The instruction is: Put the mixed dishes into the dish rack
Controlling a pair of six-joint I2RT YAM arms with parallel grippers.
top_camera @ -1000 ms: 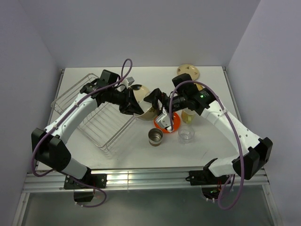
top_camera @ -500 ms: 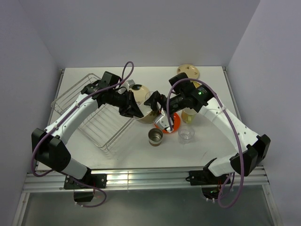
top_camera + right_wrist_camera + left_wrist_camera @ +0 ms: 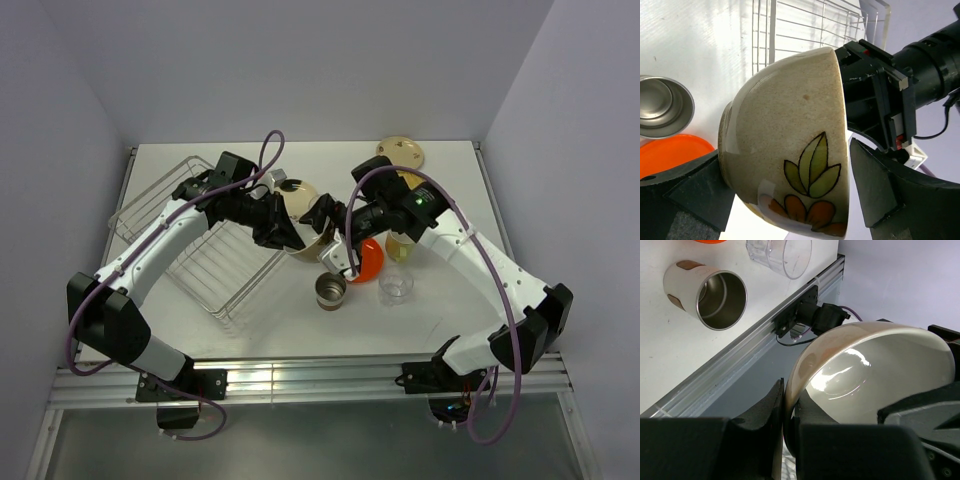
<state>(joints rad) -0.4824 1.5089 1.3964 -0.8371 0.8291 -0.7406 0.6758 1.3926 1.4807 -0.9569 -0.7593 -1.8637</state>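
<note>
Bowl (image 3: 785, 115) held in the air over the middle of the table (image 3: 300, 335)
Nearest, at 6 o'clock from the bowl, the small metal cup (image 3: 330, 291) stands on the table, with a clear glass (image 3: 396, 285) at 4 o'clock and the orange plate (image 3: 370, 258) just behind them. The bowl, cream with painted leaves, hangs roughly upright. The left claw (image 3: 788, 412) is clenched on its rim. The right claw (image 3: 787, 175) is spread wide, one finger by the foot and one by the rim; whether they press it I cannot tell. The dish rack (image 3: 205, 265) lies at 9 o'clock, the pale yellow mug (image 3: 403, 246) at 3, the tan plate (image 3: 402, 152) far off at 1
</note>
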